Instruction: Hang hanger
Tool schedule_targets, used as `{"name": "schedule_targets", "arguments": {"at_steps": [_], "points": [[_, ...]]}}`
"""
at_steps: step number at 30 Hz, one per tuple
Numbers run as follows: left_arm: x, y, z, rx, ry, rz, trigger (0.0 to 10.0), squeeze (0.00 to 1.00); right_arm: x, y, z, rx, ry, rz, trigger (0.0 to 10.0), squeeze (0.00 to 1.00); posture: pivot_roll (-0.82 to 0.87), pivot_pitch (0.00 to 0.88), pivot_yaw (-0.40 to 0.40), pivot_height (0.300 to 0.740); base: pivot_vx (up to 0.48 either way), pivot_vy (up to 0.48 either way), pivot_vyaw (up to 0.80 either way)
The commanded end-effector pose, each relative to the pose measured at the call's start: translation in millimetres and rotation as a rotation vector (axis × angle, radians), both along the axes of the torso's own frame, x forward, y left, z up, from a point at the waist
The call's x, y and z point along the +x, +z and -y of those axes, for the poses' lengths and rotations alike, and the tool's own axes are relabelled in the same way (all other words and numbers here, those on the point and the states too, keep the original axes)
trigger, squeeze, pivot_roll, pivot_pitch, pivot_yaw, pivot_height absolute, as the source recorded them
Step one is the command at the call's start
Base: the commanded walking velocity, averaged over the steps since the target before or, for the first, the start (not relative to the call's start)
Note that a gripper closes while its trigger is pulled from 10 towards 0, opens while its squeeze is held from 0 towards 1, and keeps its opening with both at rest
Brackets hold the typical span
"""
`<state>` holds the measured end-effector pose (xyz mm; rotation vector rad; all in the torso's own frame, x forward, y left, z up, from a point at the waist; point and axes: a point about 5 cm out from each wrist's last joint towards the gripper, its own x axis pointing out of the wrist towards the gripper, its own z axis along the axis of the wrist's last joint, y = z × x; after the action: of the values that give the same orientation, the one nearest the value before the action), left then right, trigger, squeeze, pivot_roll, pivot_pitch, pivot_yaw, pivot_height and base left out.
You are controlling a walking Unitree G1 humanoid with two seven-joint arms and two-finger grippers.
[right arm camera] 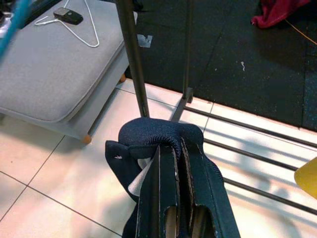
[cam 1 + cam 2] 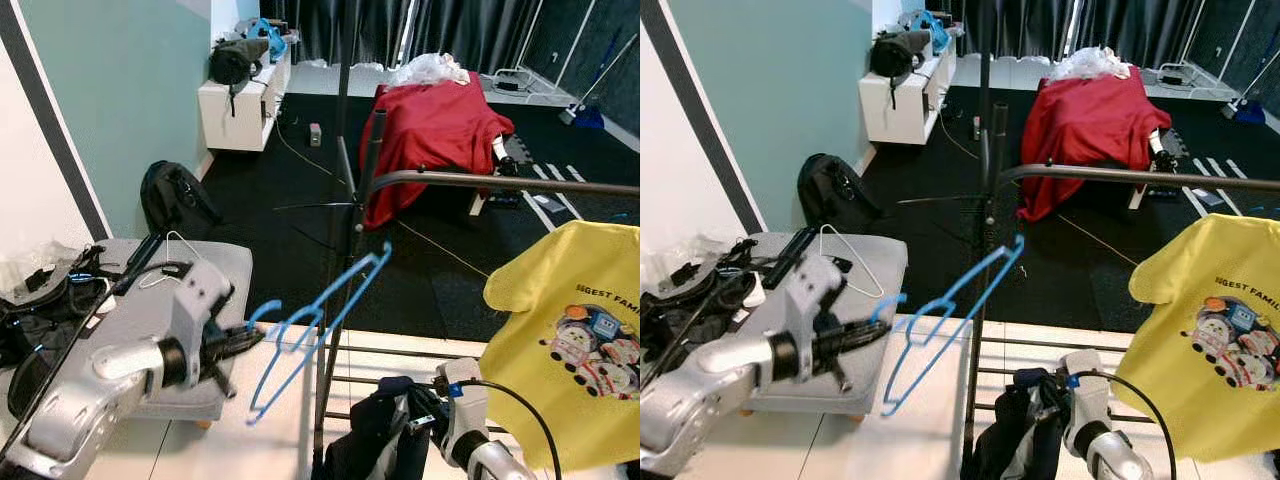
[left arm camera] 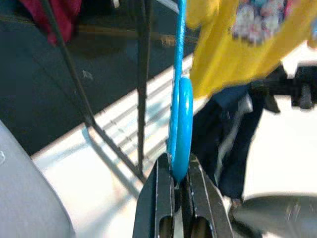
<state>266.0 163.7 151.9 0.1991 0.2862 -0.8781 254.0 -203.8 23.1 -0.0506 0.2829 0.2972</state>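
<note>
Left gripper point(image 2: 245, 338) clamped on blue hanger point(image 2: 318, 325), hook end held in the jaws; right gripper point(image 1: 173, 208) pinches navy cloth point(image 1: 148, 136), ready to drape.

Blue plastic hanger point(image 2: 318, 330), tilted in mid-air, hook pinched low, beside rack

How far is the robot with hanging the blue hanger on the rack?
Done: the left gripper is shut on the blue hanger and holds it in the air. In hand: the right gripper pinches a dark garment. Left: the hanger is not yet on the rail, where a yellow shirt hangs.
</note>
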Motion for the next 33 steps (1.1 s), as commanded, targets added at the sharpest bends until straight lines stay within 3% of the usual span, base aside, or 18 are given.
{"name": "schedule_targets", "arguments": {"at_steps": [1,3,5,6,7,8,9,10,11,12,13,14,17,21,24,25,28,33], "points": [[-4.8,-14.2,-5.0,0.082,-0.004,-0.047,0.0,0.00,1.3,1.6,1.3,0.002,-0.004,0.026,0.0,0.00,-0.08,0.046,-0.044,0.735,0.000,0.000,0.00],[-8.6,-34.3,-6.7,0.096,0.044,-0.120,0.0,0.00,5.4,4.7,-0.7,0.025,-0.009,0.048,0.0,0.00,-0.07,0.046,-0.044,0.735,0.000,0.000,0.00],[-8.6,-34.3,-6.7,0.096,0.044,-0.120,0.0,0.00,5.4,4.7,-0.7,0.025,-0.009,0.048,0.0,0.00,-0.07,0.046,-0.044,0.735,0.000,0.000,0.00],[-8.5,-44.6,-8.4,0.108,0.099,-0.148,1.6,0.00,8.5,7.2,-2.1,0.045,-0.018,0.058,0.0,0.00,-0.08,0.048,-0.042,0.735,0.000,0.000,0.00],[-4.5,-62.3,-14.4,0.070,0.273,-0.199,3.7,0.00,14.5,11.4,-6.1,0.115,-0.059,0.063,0.0,0.00,-0.08,0.050,-0.039,0.735,0.000,0.000,0.00],[-3.7,-75.7,-18.1,0.050,0.392,-0.241,3.7,0.00,18.4,14.2,-9.2,0.166,-0.086,0.064,0.0,0.00,-0.08,0.050,-0.039,0.735,0.000,0.000,0.00],[-4.0,-91.8,-25.1,0.034,0.539,-0.290,9.7,0.00,20.8,12.6,-14.3,0.228,-0.110,0.026,0.0,0.00,-0.09,0.055,-0.038,0.735,0.000,0.000,0.00],[-5.4,-101.4,-29.2,0.026,0.622,-0.321,9.7,0.00,21.7,10.8,-17.8,0.265,-0.121,-0.003,0.0,0.00,-0.09,0.055,-0.038,0.735,0.000,0.000,0.00],[-5.4,-101.4,-29.2,0.026,0.622,-0.321,9.7,0.00,21.7,10.8,-17.8,0.265,-0.121,-0.003,0.0,0.00,-0.09,0.055,-0.038,0.735,0.000,0.000,0.00],[-6.1,-106.0,-31.5,-0.005,0.673,-0.321,10.0,0.00,21.7,8.5,-20.4,0.265,-0.129,-0.020,0.9,0.00,-0.09,0.058,-0.042,0.735,0.000,0.000,0.00],[-3.2,-103.6,-35.3,-0.086,0.769,-0.265,10.0,0.00,22.7,8.2,-24.0,0.251,-0.133,-0.014,10.0,0.00,-0.09,0.059,-0.042,0.735,0.000,0.000,0.00],[-3.2,-103.6,-35.3,-0.086,0.769,-0.265,10.0,0.00,22.7,8.2,-24.0,0.251,-0.133,-0.014,10.0,0.00,-0.09,0.059,-0.042,0.735,0.000,0.000,0.00],[-1.4,-99.6,-42.3,-0.240,0.925,-0.292,10.0,0.00,30.5,14.5,-30.0,0.273,-0.178,0.018,10.0,0.00,-0.08,0.059,-0.049,0.735,0.000,0.000,0.00],[-2.2,-97.6,-40.1,-0.272,0.881,-0.286,10.0,0.00,33.5,18.0,-31.4,0.289,-0.179,0.021,10.0,0.00,-0.08,0.057,-0.054,0.735,0.000,0.000,0.00],[-4.9,-105.9,-26.9,-0.145,0.799,-0.290,10.0,0.00,37.5,25.6,-26.7,0.260,-0.190,0.055,10.0,0.00,-0.09,0.063,-0.057,0.735,0.000,0.000,0.00],[-4.9,-105.9,-26.9,-0.145,0.799,-0.290,10.0,0.00,37.5,25.6,-26.7,0.260,-0.190,0.055,10.0,0.00,-0.09,0.063,-0.057,0.735,0.000,0.000,0.00],[-3.2,-109.0,-18.9,-0.009,0.762,-0.243,10.0,0.00,34.3,25.4,-23.4,0.214,-0.208,0.060,10.0,0.00,-0.09,0.067,-0.044,0.735,0.000,0.000,0.00],[-2.9,-105.5,-11.9,0.026,0.660,-0.170,10.0,0.00,27.9,22.9,-26.2,0.188,-0.176,0.036,10.0,0.00,-0.09,0.071,-0.030,0.735,0.000,0.000,0.00]]}}
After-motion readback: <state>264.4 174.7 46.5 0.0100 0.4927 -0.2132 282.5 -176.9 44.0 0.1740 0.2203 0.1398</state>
